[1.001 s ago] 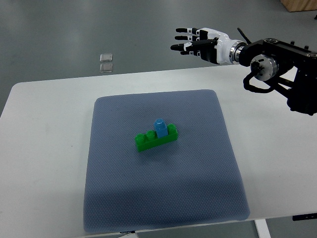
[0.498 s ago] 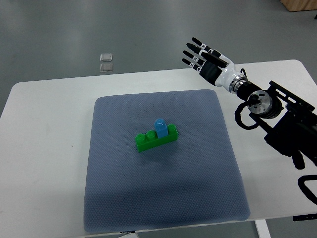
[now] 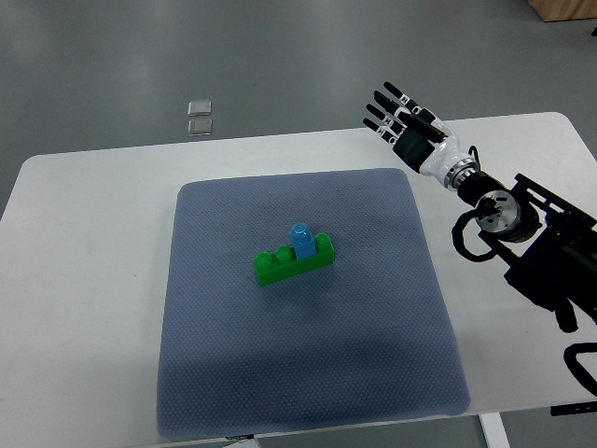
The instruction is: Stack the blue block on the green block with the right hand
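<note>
**Blue block sits on green block, right robot hand empty**

The blue block [image 3: 300, 239] stands upright on the middle of the green block [image 3: 295, 261], which lies near the centre of the grey-blue mat [image 3: 233, 373] on the white table [image 3: 84, 280]. The right robot hand [image 3: 408, 127] hovers over the table's far edge, well apart from the blocks, fingers [image 3: 384, 105] spread wide and holding nothing.

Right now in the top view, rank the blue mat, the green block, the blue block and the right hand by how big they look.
1. blue mat
2. right hand, which may be nearer the camera
3. green block
4. blue block
</note>
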Controlling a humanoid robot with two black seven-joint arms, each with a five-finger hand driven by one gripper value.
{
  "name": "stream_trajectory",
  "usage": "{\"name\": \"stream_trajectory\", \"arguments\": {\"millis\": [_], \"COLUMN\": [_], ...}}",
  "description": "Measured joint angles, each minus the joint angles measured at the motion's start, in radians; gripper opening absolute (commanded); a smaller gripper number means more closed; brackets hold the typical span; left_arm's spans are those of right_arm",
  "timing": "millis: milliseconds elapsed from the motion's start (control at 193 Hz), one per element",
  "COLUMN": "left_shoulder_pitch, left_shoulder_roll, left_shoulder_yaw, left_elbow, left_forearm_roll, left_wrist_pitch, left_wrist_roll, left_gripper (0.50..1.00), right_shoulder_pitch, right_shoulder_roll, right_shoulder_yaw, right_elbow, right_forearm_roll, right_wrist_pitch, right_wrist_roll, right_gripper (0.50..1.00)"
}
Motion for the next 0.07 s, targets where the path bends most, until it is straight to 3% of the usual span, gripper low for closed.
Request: {"name": "stream_trajectory", "arguments": {"millis": [67], "left_shoulder_pitch": [0.0], "left_shoulder_roll": [0.0], "left_shoulder_yaw": [0.0], "left_elbow": [0.0], "left_forearm_roll": [0.0], "left_wrist_pitch": [0.0], "left_wrist_roll": [0.0], "left_gripper": [1.0], "right_shoulder_pitch": [0.002], "right_shoulder_roll": [0.0], "right_shoulder_yaw": [0.0], "right_elbow": [-0.028], "right_forearm_roll": [0.0], "right_wrist_pitch": [0.017], "right_wrist_roll": [0.0], "right_gripper": [0.913]}}
